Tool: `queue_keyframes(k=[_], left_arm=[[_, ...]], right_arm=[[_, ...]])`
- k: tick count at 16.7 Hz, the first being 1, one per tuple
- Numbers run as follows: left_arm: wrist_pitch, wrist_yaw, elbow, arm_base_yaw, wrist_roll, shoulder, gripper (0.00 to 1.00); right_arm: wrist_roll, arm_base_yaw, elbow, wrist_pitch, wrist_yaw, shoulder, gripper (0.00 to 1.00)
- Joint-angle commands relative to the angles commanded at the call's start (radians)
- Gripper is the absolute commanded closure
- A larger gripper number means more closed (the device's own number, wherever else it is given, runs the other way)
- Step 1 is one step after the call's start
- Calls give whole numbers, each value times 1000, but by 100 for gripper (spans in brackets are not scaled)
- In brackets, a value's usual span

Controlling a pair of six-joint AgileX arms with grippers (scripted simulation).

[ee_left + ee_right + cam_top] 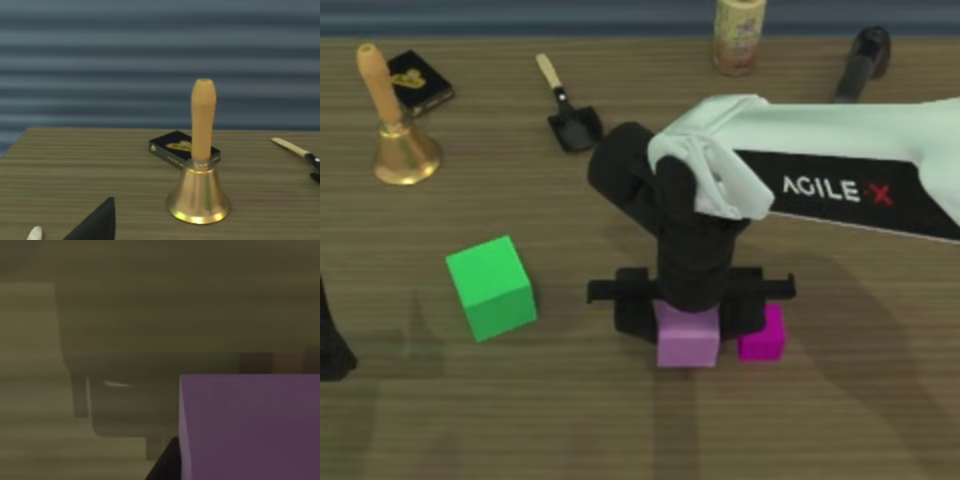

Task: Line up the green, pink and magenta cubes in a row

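From above, the right arm reaches in from the right side of the desk [840, 400] and its right gripper [686, 318] hangs directly over the pink cube [687, 336], which sits near the middle of the desk toward the near edge. The fingers show on both sides of the cube there, closed in against it and pinching it. The magenta cube [763, 335] stands just beside the pink one on its right, partly tucked under the gripper's crossbar; whether the two cubes touch cannot be made out. The green cube [492, 287] lies well apart to the left, turned slightly askew. Only the top view shows this layout, along with a small shovel [568, 108], a bottle [738, 35] and a dark cylindrical object [861, 60] along the far edge. The right wrist view adds a close look at the pink cube [250, 427] filling one corner, with shadowed desk beyond and a dark sliver of the gripper at its edge. The left arm is parked at the desk's left edge, and its gripper state cannot be told; its wrist view alone gives a side-on look at the brass bell [199, 170] with its wooden handle upright and a black book [175, 148] lying just behind it.
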Motion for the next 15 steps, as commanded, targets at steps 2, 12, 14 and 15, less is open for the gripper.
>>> queue_keyframes(k=[2,12,14,15], left_arm=[[0,0,0,0,0,0,0],[0,0,0,0,0,0,0],[0,0,0,0,0,0,0],[0,0,0,0,0,0,0]], right_arm=[[0,0,0,0,0,0,85],[0,0,0,0,0,0,10],[0,0,0,0,0,0,0],[0,0,0,0,0,0,0]])
